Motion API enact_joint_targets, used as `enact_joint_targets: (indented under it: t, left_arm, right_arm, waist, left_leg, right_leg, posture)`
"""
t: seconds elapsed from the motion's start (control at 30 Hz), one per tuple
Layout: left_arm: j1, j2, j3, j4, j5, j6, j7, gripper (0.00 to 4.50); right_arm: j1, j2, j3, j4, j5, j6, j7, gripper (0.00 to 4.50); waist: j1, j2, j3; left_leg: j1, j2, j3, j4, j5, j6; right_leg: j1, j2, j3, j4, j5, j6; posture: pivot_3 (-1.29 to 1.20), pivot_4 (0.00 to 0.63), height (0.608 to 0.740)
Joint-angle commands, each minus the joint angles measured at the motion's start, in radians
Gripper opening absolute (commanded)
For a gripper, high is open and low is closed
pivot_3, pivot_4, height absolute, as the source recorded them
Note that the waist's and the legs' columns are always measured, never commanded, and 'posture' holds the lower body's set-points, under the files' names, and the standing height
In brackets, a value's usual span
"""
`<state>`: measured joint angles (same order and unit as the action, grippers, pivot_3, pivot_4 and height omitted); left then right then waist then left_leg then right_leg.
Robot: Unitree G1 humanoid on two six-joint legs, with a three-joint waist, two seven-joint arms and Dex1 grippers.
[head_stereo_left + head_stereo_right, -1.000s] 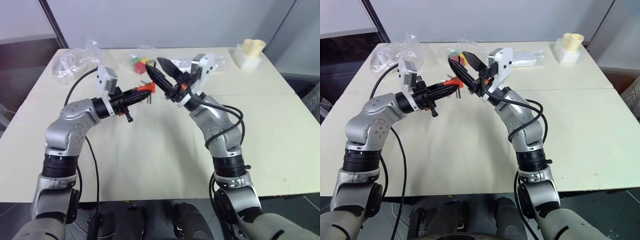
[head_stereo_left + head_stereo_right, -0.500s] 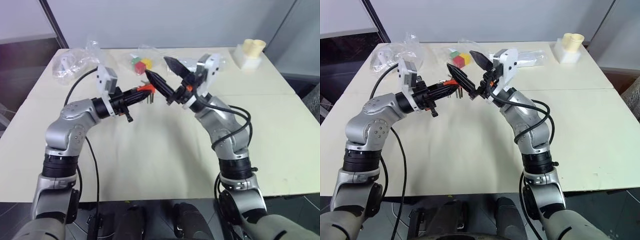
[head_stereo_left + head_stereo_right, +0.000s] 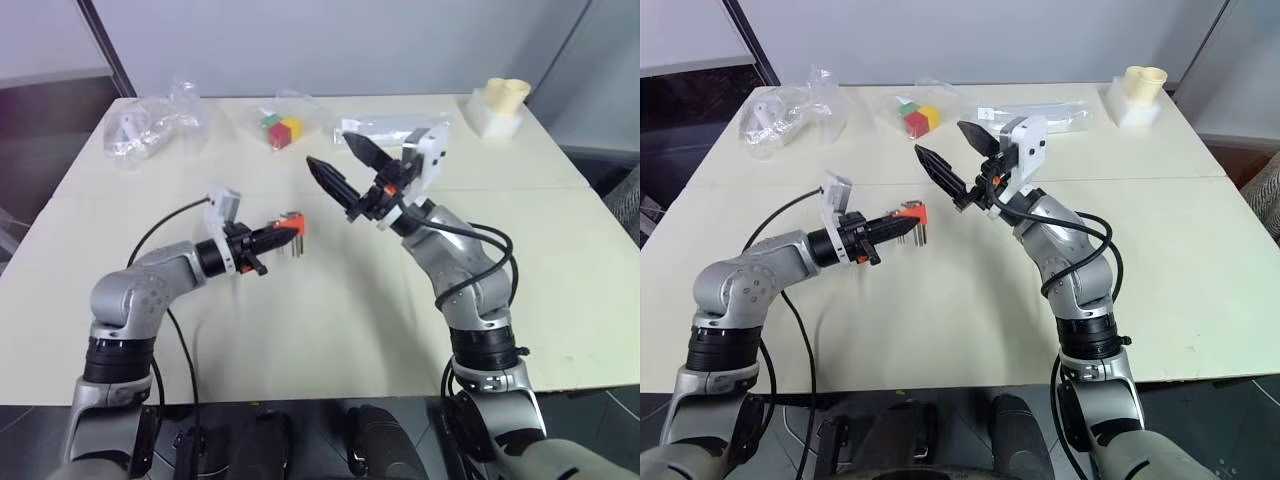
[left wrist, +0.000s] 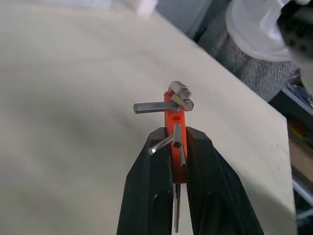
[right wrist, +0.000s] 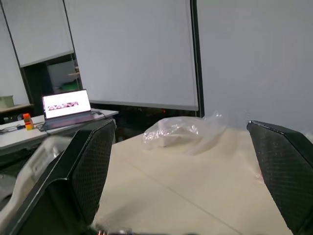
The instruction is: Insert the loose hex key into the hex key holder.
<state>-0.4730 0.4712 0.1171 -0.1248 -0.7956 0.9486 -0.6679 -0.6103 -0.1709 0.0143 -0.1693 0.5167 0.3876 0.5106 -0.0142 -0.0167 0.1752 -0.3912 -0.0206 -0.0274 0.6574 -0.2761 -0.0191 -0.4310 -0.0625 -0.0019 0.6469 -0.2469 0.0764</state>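
The left hand is clamped on the hex key holder, the orange block pinched between both black fingers with several short dark keys sticking out of it. It holds the block well above the surface, near the middle and somewhat toward the left edge. The loose hex key cannot be told apart from the keys seated in the block. The right hand hangs higher, toward the far edge, its fingers spread wide and holding nothing, its tips pointing toward the far left corner. At the far edge lie red, green and yellow cubes; a crumpled clear bag sits at the far left corner and a cream container at the far right.
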Motion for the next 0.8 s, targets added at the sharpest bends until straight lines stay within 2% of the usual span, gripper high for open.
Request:
enact_joint_targets:
  t: [0.03, 0.3, 0.57, 0.73, 0.8]
  left_arm:
    - [0.014, -0.001, 0.059, -0.012, -0.039, 0.071, 0.067, 0.0]
    - [0.076, -0.068, 0.13, 0.07, -0.08, 0.227, 0.203, 0.0]
    - [0.091, -0.052, 0.161, 0.154, -0.053, 0.243, 0.226, 0.0]
    - [0.104, -0.037, 0.168, 0.18, -0.033, 0.239, 0.234, 2.24]
    - [0.104, -0.039, 0.186, 0.192, -0.032, 0.24, 0.25, 3.34]
  right_arm:
    - [0.006, 0.008, 0.0, -0.058, 0.005, -0.005, -0.009, 4.46]
    - [0.03, 0.02, 0.01, -0.075, 0.001, -0.005, -0.033, 4.46]
    - [0.037, 0.023, 0.018, -0.078, -0.007, -0.011, -0.046, 4.46]
    - [0.037, 0.023, 0.022, -0.077, -0.012, -0.016, -0.049, 4.5]
    - [0.039, 0.022, 0.023, -0.078, -0.012, -0.016, -0.049, 4.5]
  waist:
    - [0.0, 0.0, 0.0]
    - [0.0, 0.0, 0.0]
    - [-0.002, 0.0, 0.0]
    - [-0.003, 0.0, -0.001]
    - [-0.003, 0.0, -0.002]
  left_leg:
    - [0.0, 0.0, 0.0, 0.0, 0.0, 0.0]
    - [0.0, 0.0, 0.0, 0.0, 0.0, 0.0]
    - [0.0, 0.0, 0.0, 0.0, 0.0, 0.0]
    - [0.001, 0.0, 0.0, -0.001, 0.0, 0.0]
    - [0.002, 0.0, 0.0, -0.001, 0.0, 0.0]
  right_leg:
    - [0.0, 0.0, 0.0, 0.0, 0.0, 0.0]
    - [0.0, 0.0, 0.0, 0.0, 0.0, 0.0]
    - [0.0, 0.0, 0.0, 0.0, 0.0, 0.0]
    - [0.0, 0.0, 0.0, 0.0, 0.0, 0.0]
    - [0.001, 0.0, 0.0, 0.0, 0.0, 0.0]
  posture:
    - [0.0, 0.15, 0.74]
    - [0.0, 0.15, 0.74]
    - [0.0, 0.15, 0.74]
    - [0.0, 0.15, 0.74]
    - [0.0, 0.15, 0.74]
